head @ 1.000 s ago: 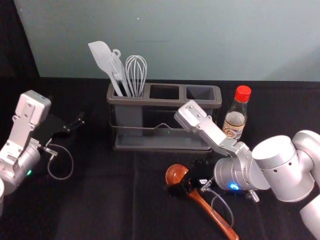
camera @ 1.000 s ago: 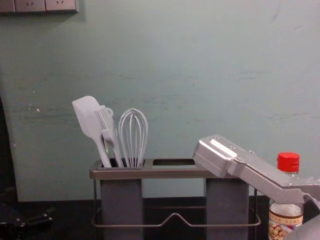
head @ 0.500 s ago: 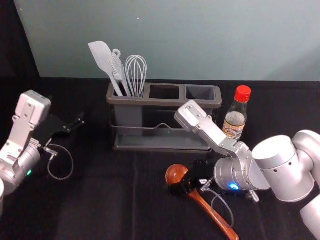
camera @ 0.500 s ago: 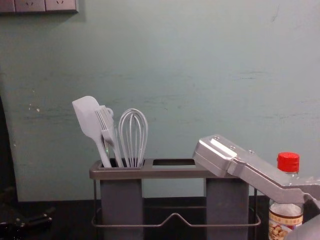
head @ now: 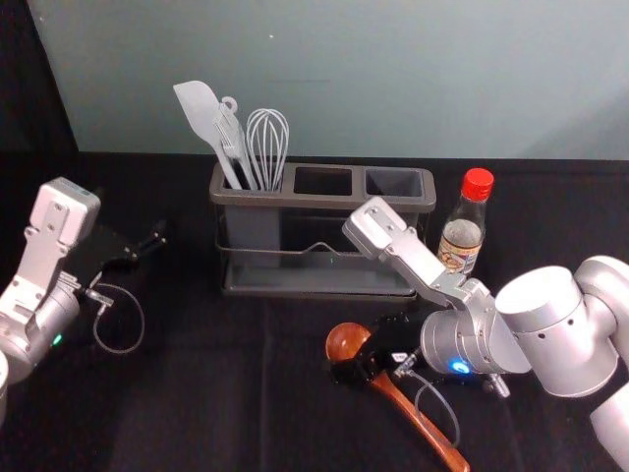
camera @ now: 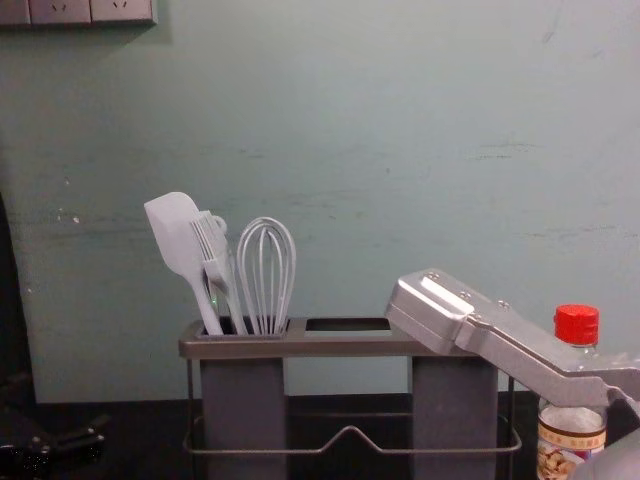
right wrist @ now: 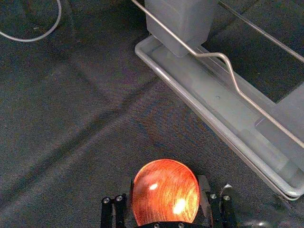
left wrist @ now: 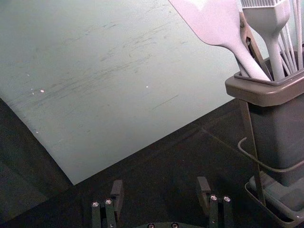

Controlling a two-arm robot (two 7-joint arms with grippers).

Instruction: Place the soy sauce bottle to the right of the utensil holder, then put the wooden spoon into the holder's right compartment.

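Note:
In the head view, the right gripper (head: pixel 361 346) is at the bowl of the wooden spoon (head: pixel 423 423), in front of the utensil holder (head: pixel 319 291); the handle runs toward the near edge. The right wrist view has the right gripper (right wrist: pixel 166 191) with its fingers against both sides of the spoon's bowl (right wrist: pixel 166 192). The soy sauce bottle (head: pixel 462 241), red-capped, stands upright just right of the holder. The left gripper (head: pixel 142 241) is idle left of the holder; its fingers stand apart with nothing between in the left wrist view (left wrist: pixel 160 190).
A spatula (head: pixel 202 113), a brush and a whisk (head: pixel 267 143) stand in the holder's left compartment. The middle and right compartments hold nothing visible. In the chest view, the right arm (camera: pixel 520 345) crosses before the holder's right end and the bottle. A wall (head: pixel 334 79) rises behind.

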